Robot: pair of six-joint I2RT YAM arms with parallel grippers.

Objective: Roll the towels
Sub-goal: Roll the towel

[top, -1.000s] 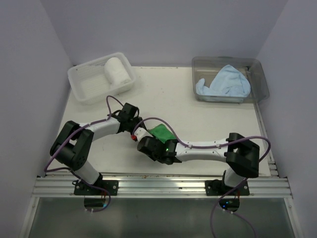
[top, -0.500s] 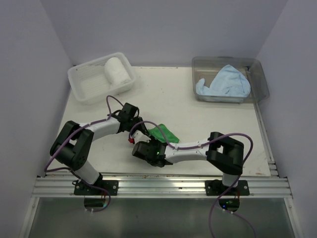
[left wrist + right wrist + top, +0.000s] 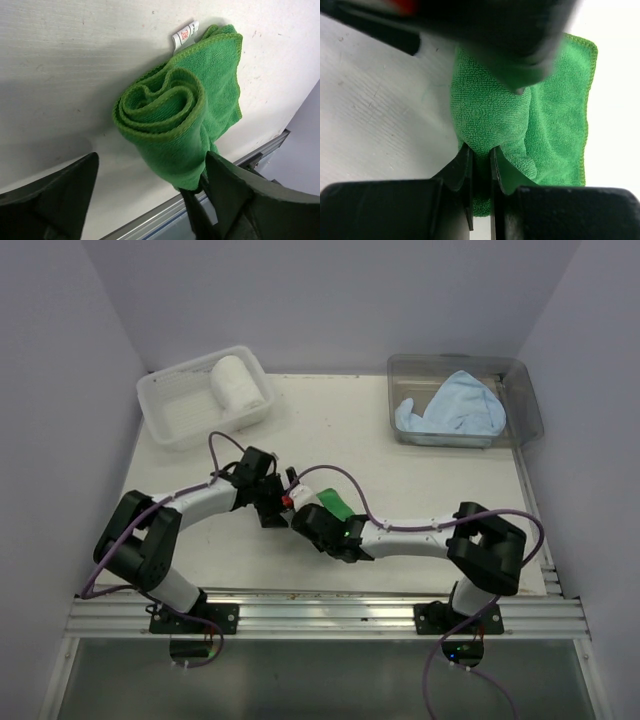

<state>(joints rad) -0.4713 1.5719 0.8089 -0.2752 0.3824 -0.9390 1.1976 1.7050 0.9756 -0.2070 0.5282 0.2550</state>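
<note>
Right gripper point(image 3: 480, 150) pinching green towel point(image 3: 490, 115); left gripper point(image 3: 152, 160) spread wide astride roll. Tail loose beyond fingers. Far ahead: white towel point(image 3: 236, 383) rolled, blue towel point(image 3: 450, 405) not yet.

Left arm point(image 3: 200, 502) and right arm point(image 3: 420, 535) in white, chunky black joints point(image 3: 145, 540), black bases point(image 3: 195, 618), purple cables point(image 3: 218, 445) looping along both, green light point(image 3: 347, 536) on right wrist, black wedge-shaped fingers point(image 3: 55, 195)

The green towel point(image 3: 170, 125) is fuzzy, matt looped cloth with a stitched hem, the table point(image 3: 75, 50) matt white and faintly scratched, the tub point(image 3: 522, 400) clear glossy plastic.
</note>
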